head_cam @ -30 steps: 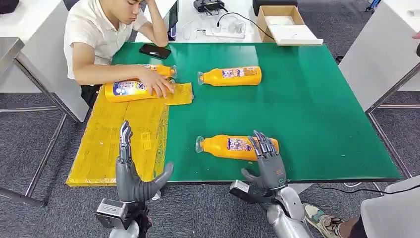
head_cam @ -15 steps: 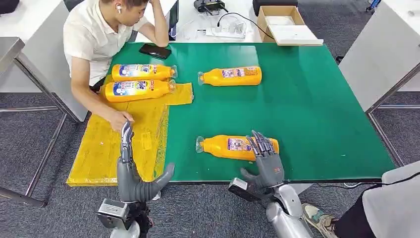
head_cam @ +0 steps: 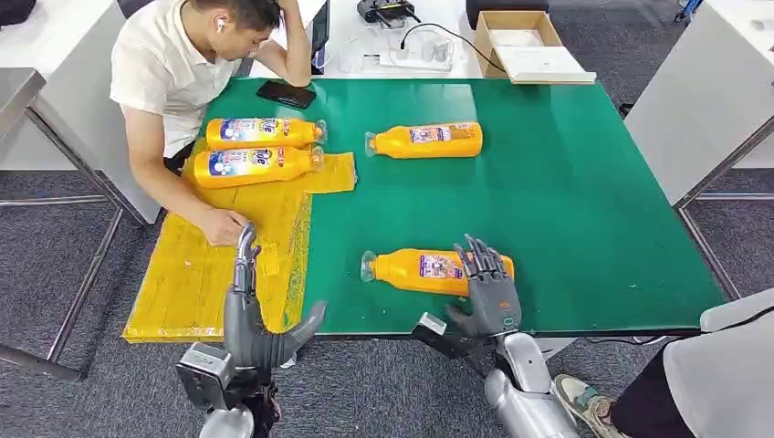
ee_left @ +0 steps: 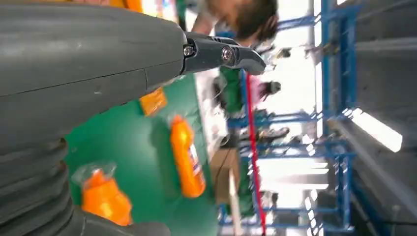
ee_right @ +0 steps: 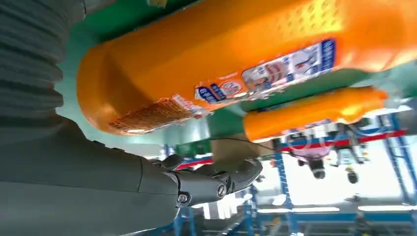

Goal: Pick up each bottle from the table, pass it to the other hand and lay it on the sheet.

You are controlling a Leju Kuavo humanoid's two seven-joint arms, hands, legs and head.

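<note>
A green-topped desk stands on grey carpet. A person in a white short-sleeved shirt sits at its far left corner, one arm reaching forward and the other raised to the head. A black phone lies on the green surface near that person. Beyond the far edge, a white surface carries an open cardboard box and a white power strip with a black cable. A shoe shows at lower right.
</note>
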